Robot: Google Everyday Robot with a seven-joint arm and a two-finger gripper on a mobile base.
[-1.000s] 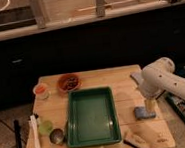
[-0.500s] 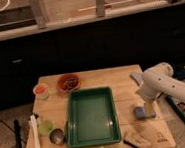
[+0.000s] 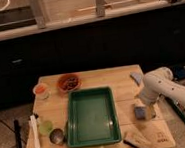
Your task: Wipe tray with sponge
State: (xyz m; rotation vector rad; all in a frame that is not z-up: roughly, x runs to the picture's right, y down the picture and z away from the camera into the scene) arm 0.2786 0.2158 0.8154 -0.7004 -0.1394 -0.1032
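A green rectangular tray (image 3: pixel 88 92) lies in the middle of the wooden table, and nothing shows inside it. A blue sponge (image 3: pixel 140 114) lies on the table just right of the tray. My white arm (image 3: pixel 163 86) reaches in from the right. My gripper (image 3: pixel 145 108) points down right at the sponge and partly covers it. I cannot tell whether it touches or holds the sponge.
Left of the tray are a red bowl (image 3: pixel 69 82), an orange cup (image 3: pixel 40 89), a green cup (image 3: pixel 45 127), a metal cup (image 3: pixel 57 136) and a long white tool (image 3: pixel 35 138). A grey-blue cloth (image 3: pixel 136 77) lies at the back right. A wooden brush (image 3: pixel 139 142) lies at the front right.
The arm has come down and slightly forward, bringing the gripper lower onto the sponge. The sponge and tray have not visibly moved.
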